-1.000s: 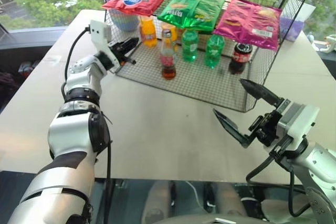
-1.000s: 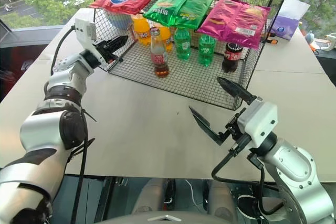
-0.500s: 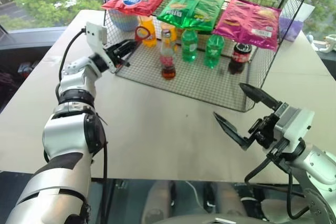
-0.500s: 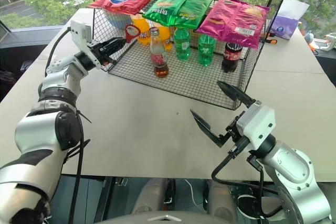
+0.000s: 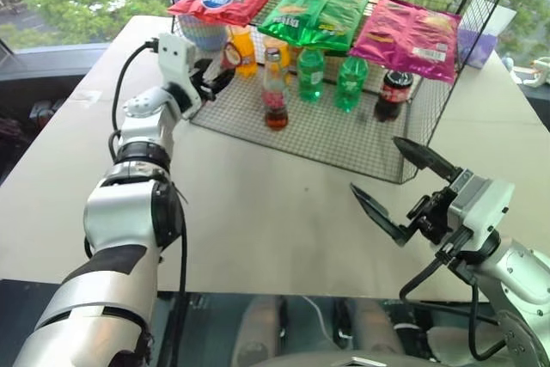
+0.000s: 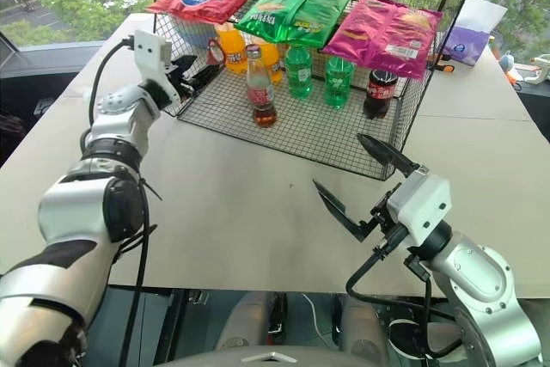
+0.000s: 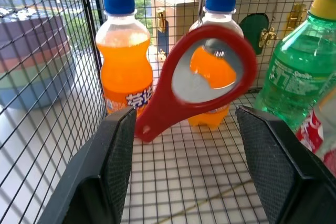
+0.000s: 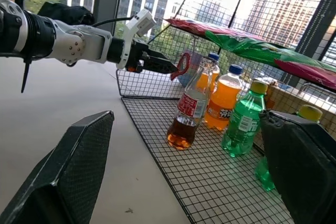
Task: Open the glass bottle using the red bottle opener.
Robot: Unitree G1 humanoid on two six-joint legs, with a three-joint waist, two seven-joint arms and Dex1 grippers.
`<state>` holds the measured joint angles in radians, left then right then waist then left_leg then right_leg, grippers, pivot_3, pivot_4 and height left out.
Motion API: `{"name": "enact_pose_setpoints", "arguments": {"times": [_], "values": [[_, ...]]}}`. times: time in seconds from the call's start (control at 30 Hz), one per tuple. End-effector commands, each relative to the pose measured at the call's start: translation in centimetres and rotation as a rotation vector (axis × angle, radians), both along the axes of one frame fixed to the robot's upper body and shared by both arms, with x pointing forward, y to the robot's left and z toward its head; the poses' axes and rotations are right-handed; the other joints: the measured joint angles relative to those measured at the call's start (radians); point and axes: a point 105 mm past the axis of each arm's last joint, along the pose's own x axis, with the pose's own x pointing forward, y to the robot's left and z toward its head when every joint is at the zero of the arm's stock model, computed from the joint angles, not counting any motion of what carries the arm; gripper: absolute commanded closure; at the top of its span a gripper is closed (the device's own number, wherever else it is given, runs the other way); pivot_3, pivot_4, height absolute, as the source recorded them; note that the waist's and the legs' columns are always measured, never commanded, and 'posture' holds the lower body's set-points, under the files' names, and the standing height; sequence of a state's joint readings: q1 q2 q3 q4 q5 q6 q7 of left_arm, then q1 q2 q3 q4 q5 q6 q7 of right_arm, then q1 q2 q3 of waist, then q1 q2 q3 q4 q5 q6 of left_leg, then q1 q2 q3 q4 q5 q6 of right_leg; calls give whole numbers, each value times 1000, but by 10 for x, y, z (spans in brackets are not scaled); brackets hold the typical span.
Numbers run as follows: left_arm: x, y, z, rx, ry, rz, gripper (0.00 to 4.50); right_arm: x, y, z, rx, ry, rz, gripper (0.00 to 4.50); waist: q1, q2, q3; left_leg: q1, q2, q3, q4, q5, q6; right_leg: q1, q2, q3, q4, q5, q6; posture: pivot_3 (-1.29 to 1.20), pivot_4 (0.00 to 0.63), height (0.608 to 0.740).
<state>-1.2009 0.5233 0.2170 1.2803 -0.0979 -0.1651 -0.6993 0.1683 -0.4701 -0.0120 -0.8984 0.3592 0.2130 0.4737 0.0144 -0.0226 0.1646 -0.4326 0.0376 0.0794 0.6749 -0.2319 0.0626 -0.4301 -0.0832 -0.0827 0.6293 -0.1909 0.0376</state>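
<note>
Desk (image 5: 258, 204): pale, bare foreground; wire rack (image 5: 344, 139) at its back.
Room: trees beyond windows.
Red bottle opener (image 7: 197, 80): between the parted left jaws, contact unclear.
Right jaws: released.

The glass bottle (image 5: 275, 90) stands in the wire rack (image 5: 344, 139), red bottle opener (image 5: 230, 56) to its left.

silver-white arms, black joints, black cables, textured black jaws.

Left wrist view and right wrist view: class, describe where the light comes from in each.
Left wrist view: daylight from behind makes the orange-drink bottles glow behind the red bottle opener. Right wrist view: bright sky behind; amber liquid glows in the glass bottle.
</note>
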Motion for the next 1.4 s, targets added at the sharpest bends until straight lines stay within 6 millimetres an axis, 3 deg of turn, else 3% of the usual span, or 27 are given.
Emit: {"name": "enact_pose_setpoints", "arguments": {"times": [0.03,0.23,0.37,0.47,0.53,1.1,1.33,1.4], "values": [[2,-3,24,19,-69,10,1409,-9,3,12,10,-58,4,0,0,0,0,0,0,0,0,0,0,0,0,0,0,0,0,0,150,740],[5,-10,26,21,-71,13,1409,-10,5,14,16,-60,-10,0,0,0,0,0,0,0,0,0,0,0,0,0,1,0,0,0,150,740],[5,-19,27,7,-68,-25,2346,-11,6,16,18,-61,-19,0,1,-1,1,0,0,0,2,0,0,0,0,0,2,0,0,0,150,740],[5,-22,28,-5,-69,-43,3814,-11,6,17,17,-61,-28,0,0,-1,1,0,0,0,2,0,0,0,0,0,2,0,0,0,150,740],[4,-23,29,-11,-70,-53,4421,-11,6,17,16,-59,-35,0,0,-1,1,0,0,0,2,0,0,0,0,0,2,0,0,0,150,740],[-4,-11,29,-22,-78,-106,4421,-10,5,11,17,-49,-38,0,0,-1,1,0,1,0,4,0,0,0,0,0,5,0,0,0,150,740],[1,2,27,-43,-70,13,1413,-10,6,11,15,-51,-32,0,0,-2,1,0,1,-1,7,0,0,0,-1,0,7,0,0,0,150,740],[2,3,26,-37,-70,35,1213,-10,6,12,15,-54,-32,0,0,-2,1,0,1,-1,8,0,0,0,-1,0,8,0,0,0,150,740]]}}
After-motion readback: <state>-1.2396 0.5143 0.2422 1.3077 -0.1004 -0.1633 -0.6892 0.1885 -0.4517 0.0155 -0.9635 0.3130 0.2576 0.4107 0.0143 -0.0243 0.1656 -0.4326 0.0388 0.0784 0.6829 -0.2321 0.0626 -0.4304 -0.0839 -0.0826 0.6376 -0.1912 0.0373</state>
